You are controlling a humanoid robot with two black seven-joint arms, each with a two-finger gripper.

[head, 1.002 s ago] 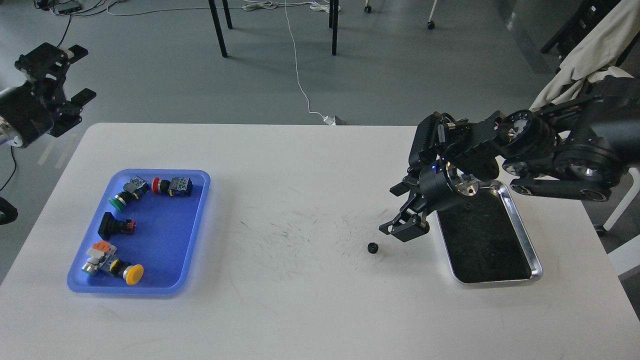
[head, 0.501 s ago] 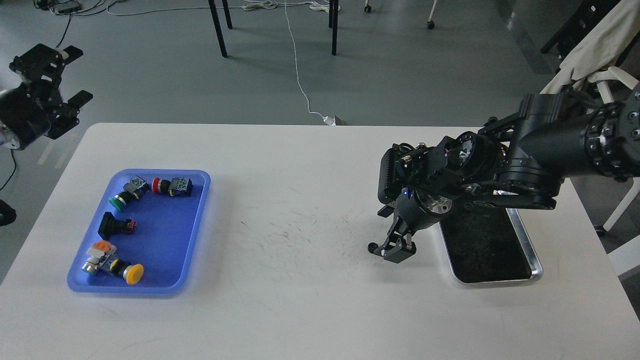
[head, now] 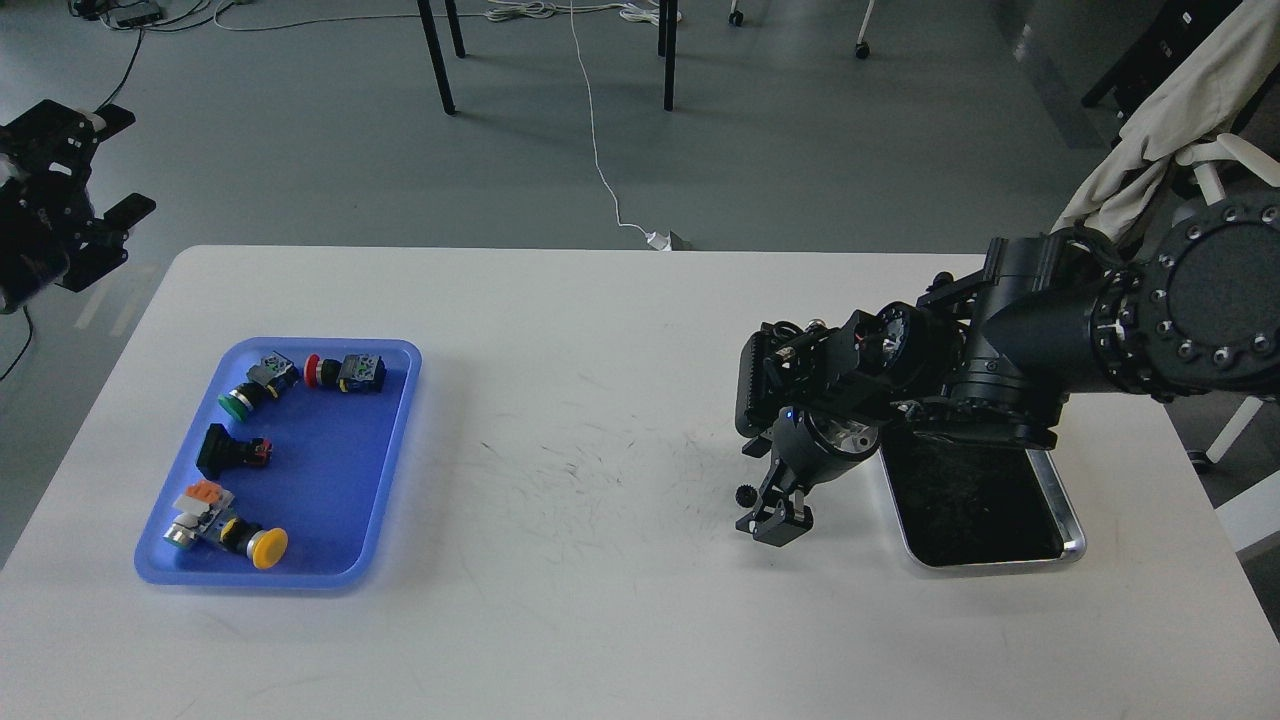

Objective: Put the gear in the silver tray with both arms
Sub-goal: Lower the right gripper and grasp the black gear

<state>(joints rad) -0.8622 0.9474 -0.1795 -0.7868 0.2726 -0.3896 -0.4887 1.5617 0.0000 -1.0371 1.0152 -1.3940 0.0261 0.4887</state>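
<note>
The gear (head: pixel 744 494) is a small black toothed wheel lying on the white table, just left of the silver tray (head: pixel 1068 505). My right gripper (head: pixel 771 526) points down at the table right beside the gear, its fingers a little below and to the right of it. The fingers look spread and hold nothing. The right arm crosses over the tray's upper part and hides it; the tray's dark bottom shows nothing in it. My left gripper (head: pixel 118 165) hangs open off the table's far left corner, far from the gear.
A blue plastic tray (head: pixel 392 470) with several push-button switches sits at the table's left. Scuff marks cover the table's middle. Beyond the far edge are chair legs and a white cable on the floor.
My right arm has swung left and down, bringing its gripper to the table beside the gear. My left arm has drawn back to the left.
</note>
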